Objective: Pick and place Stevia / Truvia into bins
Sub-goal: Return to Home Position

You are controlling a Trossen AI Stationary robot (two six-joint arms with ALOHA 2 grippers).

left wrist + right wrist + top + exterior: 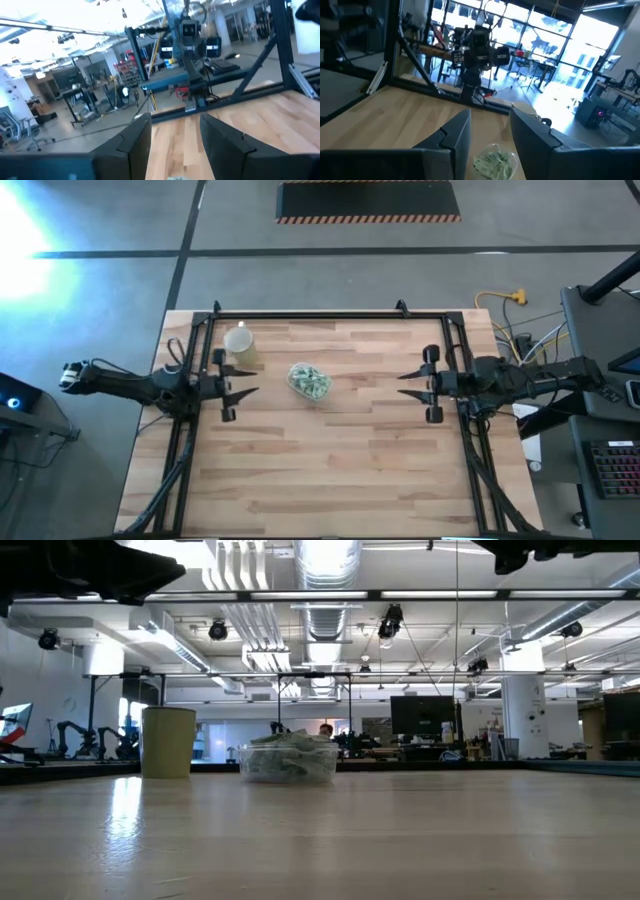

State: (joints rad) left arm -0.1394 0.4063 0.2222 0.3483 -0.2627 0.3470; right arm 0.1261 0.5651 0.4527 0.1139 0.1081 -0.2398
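Mid wooden table point(350, 470), small clear plastic tub point(291, 383) full of green-and-white paper sachets point(311, 381). Left gripper point(256, 380), right gripper point(400, 385) part open, empty. Job looks done; only parking left.

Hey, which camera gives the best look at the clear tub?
The low view: the tub stands side-on, unblocked, packets heaped inside. The high view shows it from above, the right wrist view partly, the left wrist view barely.

Mid-table stands the tub point(309, 381). The cup point(239, 341) is near it, toward the left rear, with a gap between. The left gripper point(250, 381) and right gripper point(404, 385) hang at the sides, well apart from the tub. Front half of the table point(330, 470) lies open.
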